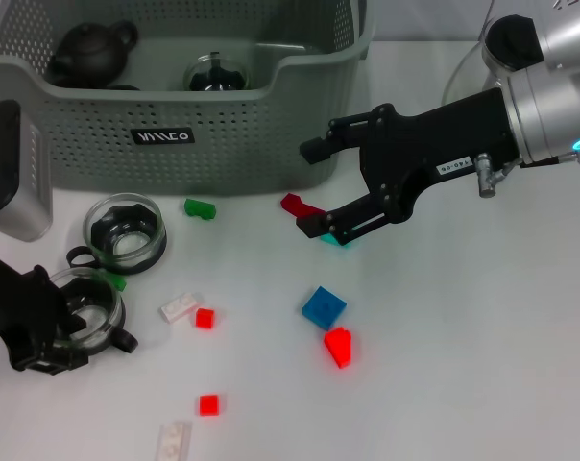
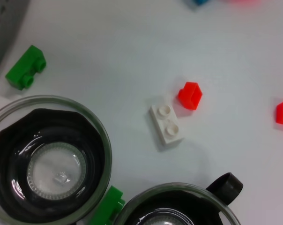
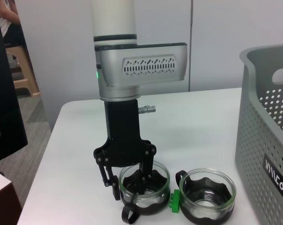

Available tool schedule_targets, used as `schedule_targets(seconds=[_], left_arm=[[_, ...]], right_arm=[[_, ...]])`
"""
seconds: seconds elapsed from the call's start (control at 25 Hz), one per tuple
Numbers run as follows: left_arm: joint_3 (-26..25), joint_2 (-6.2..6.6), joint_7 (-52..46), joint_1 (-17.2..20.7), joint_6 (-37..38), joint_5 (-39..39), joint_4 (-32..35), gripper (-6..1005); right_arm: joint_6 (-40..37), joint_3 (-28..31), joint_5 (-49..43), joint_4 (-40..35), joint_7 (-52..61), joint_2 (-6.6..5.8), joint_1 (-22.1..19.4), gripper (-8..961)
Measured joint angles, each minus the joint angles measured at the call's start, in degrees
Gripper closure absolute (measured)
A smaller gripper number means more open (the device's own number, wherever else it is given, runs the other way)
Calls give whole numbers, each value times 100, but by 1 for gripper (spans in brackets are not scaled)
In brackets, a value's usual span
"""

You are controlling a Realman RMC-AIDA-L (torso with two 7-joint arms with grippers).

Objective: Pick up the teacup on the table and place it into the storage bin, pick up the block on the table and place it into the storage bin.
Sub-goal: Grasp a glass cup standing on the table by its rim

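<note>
1. Left gripper (image 1: 42, 331): it sits at 8 o'clock on the table (image 1: 463, 365), over the near teacup (image 1: 90, 309). In the right wrist view its fingers (image 3: 145, 174) straddle the cup wall, one inside and one outside. The pincer is narrow but not pressed onto the glass, so we rate it as not yet gripping.
   - Risk: a grip on a thin, smooth wall may slip or tip the cup on lift.
   - Risk: the second teacup (image 1: 127, 232) stands just beside at 1 o'clock, with a green block (image 3: 174, 202) touching both bases. A skewed lift may drag either one.

2. Bin (image 1: 175, 96): it lies at 11 o'clock, well apart from the near teacup. It already holds a teapot (image 1: 90, 50).
   - Risk: a low carry would strike the front wall. A drop onto the teapot may chip the glass.

3. Right gripper (image 1: 311, 187): it hangs at 12 o'clock of the blue block (image 1: 323, 307), close to the bin's right corner. The pincer is wide and holds nothing. A red block (image 1: 295, 204) lies by its lower finger.
   - Risk: closing off-centre may flick the block away.
   - Risk: both arms heading for the bin may collide.
</note>
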Motion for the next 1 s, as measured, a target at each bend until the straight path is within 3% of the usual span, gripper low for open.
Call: schedule_targets(seconds=[0.84, 1.0], left_arm=[[290, -8, 21, 66, -124, -30, -139, 602], [294, -8, 6, 73, -102, -25, -124, 681]], right_arm=[[3, 21, 7, 10, 0, 2, -52, 25], [-11, 49, 7, 10, 0, 2, -52, 26]])
